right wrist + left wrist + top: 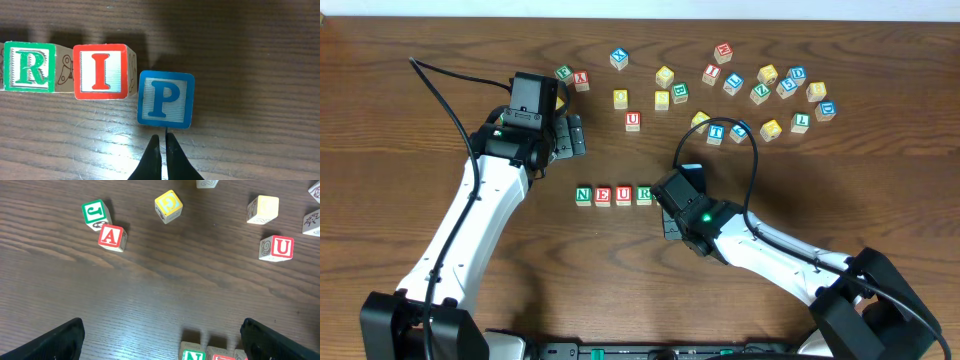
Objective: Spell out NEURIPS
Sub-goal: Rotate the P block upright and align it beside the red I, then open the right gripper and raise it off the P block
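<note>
Dark wood desk (250, 40) carries green R (30, 67) and red I (100, 71) in line, blue P (165, 99) just beside I but slightly low; right tool (163, 137), pinched shut just below P, should nudge it squarely into line without bumping I; left tool (160, 325) gapes wide, holding nothing.

A dark brown, wood-grain desk (440, 60) fills the view, with a pale strip (720, 6) along its far edge.
</note>
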`<state>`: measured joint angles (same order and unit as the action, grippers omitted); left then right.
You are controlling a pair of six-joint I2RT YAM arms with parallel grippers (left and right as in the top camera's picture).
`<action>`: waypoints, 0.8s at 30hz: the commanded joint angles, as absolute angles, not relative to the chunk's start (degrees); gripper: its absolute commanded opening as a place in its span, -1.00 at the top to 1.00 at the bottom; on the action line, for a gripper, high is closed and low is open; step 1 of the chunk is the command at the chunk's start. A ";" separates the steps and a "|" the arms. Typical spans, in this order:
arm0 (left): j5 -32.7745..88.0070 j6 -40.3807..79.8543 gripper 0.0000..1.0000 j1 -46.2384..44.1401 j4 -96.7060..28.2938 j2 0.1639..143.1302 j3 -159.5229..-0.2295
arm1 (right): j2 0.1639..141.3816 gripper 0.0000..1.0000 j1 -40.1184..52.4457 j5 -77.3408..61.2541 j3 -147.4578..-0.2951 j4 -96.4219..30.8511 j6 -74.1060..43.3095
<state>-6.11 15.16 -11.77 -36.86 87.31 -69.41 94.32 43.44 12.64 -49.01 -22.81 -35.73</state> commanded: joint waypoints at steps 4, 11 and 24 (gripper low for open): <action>-6.20 15.03 -0.96 -11.64 -36.91 86.26 -71.18 | 95.07 0.98 44.12 14.06 -49.82 -22.17 -35.07; -6.20 15.03 -0.96 -11.64 -36.95 86.26 -71.18 | 96.44 0.98 43.70 14.04 -49.82 -21.12 -34.50; -6.20 15.03 -0.96 -11.64 -36.95 86.26 -71.16 | 96.44 0.98 42.41 14.46 -49.82 -19.88 -33.76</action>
<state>-6.11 15.16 -11.77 -36.86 87.31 -69.41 96.16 43.11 12.99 -49.01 -19.97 -34.65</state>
